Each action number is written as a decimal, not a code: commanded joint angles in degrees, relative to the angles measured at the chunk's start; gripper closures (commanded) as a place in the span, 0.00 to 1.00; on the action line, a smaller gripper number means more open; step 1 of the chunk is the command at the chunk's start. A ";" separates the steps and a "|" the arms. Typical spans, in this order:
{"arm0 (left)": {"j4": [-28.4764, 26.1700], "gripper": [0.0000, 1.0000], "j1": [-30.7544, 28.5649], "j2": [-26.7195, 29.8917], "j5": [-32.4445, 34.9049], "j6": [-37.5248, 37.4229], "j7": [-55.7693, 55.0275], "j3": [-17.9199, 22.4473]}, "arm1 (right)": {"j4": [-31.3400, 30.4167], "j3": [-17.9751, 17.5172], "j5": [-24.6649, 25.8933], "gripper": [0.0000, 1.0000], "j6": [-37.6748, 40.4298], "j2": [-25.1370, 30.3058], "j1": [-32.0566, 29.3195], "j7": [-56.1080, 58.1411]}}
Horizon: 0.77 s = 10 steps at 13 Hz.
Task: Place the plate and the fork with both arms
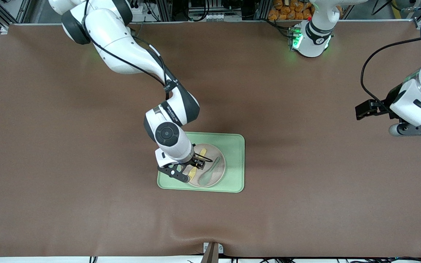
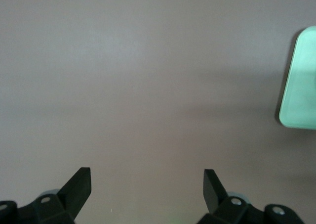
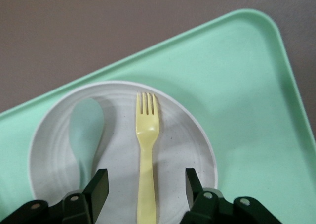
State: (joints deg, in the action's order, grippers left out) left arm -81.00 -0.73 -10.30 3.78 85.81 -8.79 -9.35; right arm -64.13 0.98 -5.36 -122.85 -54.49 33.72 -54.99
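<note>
The pale plate [image 1: 220, 155] [image 3: 190, 140] lies on the light-green tray [image 1: 235, 160] [image 3: 237, 80]. On the plate, the yellow fork [image 1: 203, 151] [image 3: 147, 145] lies beside a grey-green spoon [image 1: 208, 175] [image 3: 86, 130]. My right gripper [image 1: 196, 166] [image 3: 147, 187] is low over the plate, open, one finger on each side of the fork's handle with a gap on both sides. My left gripper [image 1: 364, 109] [image 2: 147, 184], on the move, is open above bare table toward the left arm's end, holding nothing.
Brown cloth [image 1: 86, 182] covers the whole table. A corner of the tray [image 2: 300, 85] shows in the left wrist view. Another arm's green-lit base [image 1: 307, 38] stands at the table's edge farthest from the front camera.
</note>
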 commanded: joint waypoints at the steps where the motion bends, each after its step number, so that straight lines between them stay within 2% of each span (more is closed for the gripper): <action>1: -1.18 0.00 -0.33 3.26 0.09 -2.04 2.28 -0.58 | 4.53 0.60 0.88 0.36 1.48 -2.98 1.17 -0.91; 4: -3.11 0.00 -0.50 6.42 -2.37 -3.63 4.21 -0.23 | 7.00 0.69 0.97 0.39 1.56 -5.18 1.70 -0.91; 7: -3.03 0.00 -1.56 6.25 -3.07 -3.37 5.19 -0.14 | 6.91 0.86 1.14 0.45 1.92 -5.27 1.26 -0.74; 10: -2.76 0.00 -1.47 6.52 -3.43 -3.37 6.32 -0.49 | 6.91 0.86 1.14 0.46 1.57 -6.15 1.08 -0.65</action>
State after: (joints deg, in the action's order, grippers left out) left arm -82.79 -1.74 -5.21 1.41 82.23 -4.18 -9.47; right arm -60.24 1.95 -5.28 -122.05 -58.41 34.90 -55.01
